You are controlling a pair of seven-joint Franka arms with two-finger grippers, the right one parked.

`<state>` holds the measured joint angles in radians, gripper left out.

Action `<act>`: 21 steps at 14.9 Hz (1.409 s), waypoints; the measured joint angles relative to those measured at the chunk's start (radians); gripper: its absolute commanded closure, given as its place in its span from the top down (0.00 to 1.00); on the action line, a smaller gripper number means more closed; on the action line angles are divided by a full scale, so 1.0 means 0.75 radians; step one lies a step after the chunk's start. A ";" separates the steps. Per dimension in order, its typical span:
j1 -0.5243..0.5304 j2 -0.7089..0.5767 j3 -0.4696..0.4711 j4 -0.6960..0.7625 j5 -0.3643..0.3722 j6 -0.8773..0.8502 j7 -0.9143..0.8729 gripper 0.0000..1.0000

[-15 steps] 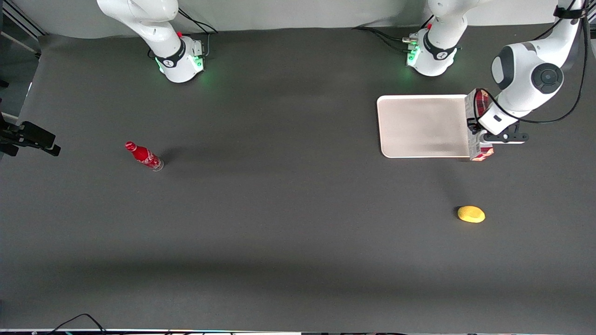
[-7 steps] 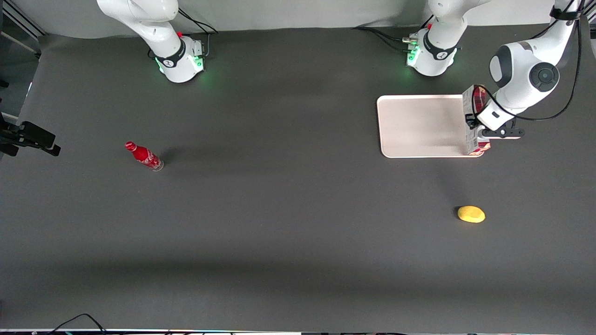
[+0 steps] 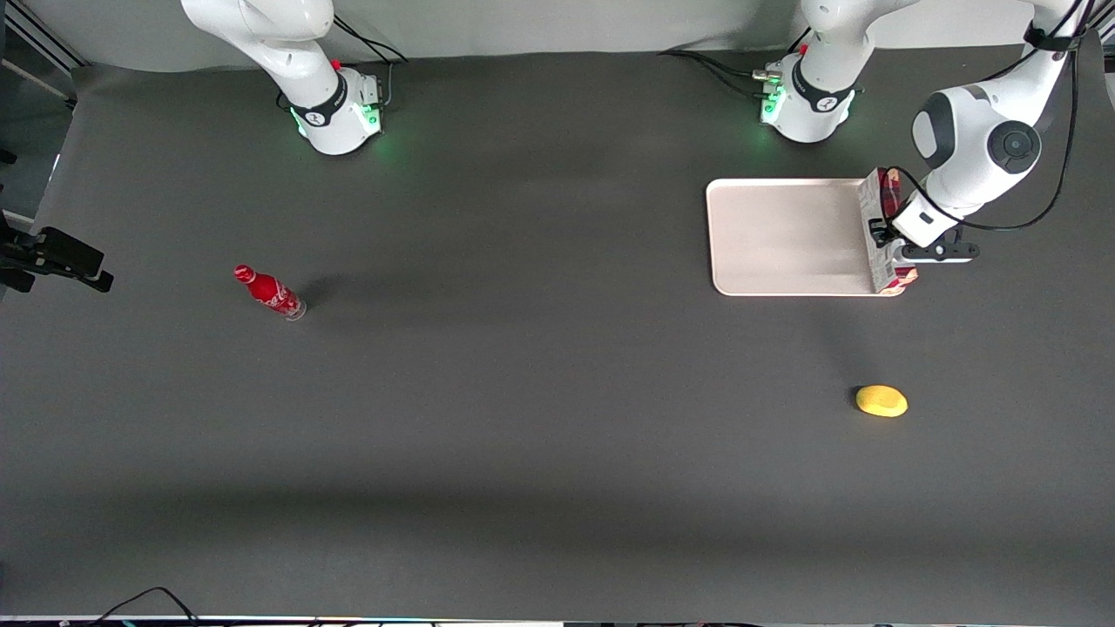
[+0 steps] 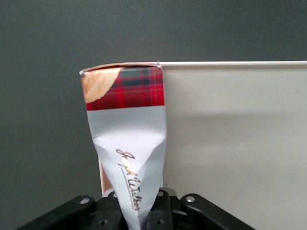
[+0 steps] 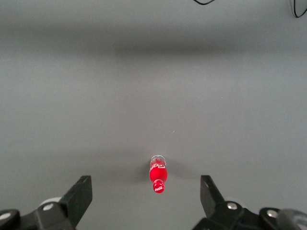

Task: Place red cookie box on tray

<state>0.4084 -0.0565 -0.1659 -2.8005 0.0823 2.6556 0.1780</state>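
Note:
The red cookie box (image 3: 876, 261) is a long slim carton with a white-grey face and a red tartan end. It hangs on its long edge over the edge of the tray (image 3: 775, 235) that lies toward the working arm's end. My left gripper (image 3: 887, 237) is shut on it at mid-length. In the left wrist view the box (image 4: 127, 139) rises out of the gripper (image 4: 136, 213), creased where the fingers pinch it. Its tartan end reaches the tray's rim, and the pale tray (image 4: 235, 143) spreads out beside it.
A yellow lemon-like object (image 3: 881, 401) lies on the dark table, nearer the front camera than the tray. A small red bottle (image 3: 270, 293) stands toward the parked arm's end of the table, and the right wrist view shows this bottle (image 5: 159, 178) too.
The gripper, still holding the box, has come down a little, with the box still at the tray's edge.

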 measured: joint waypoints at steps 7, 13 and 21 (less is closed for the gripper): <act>0.000 0.015 0.000 -0.001 0.000 -0.001 0.001 1.00; 0.000 0.018 -0.003 0.072 0.000 -0.138 0.004 1.00; -0.007 -0.015 -0.090 0.748 -0.011 -0.868 0.005 1.00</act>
<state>0.4035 -0.0674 -0.2337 -2.2393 0.0739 2.0046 0.1819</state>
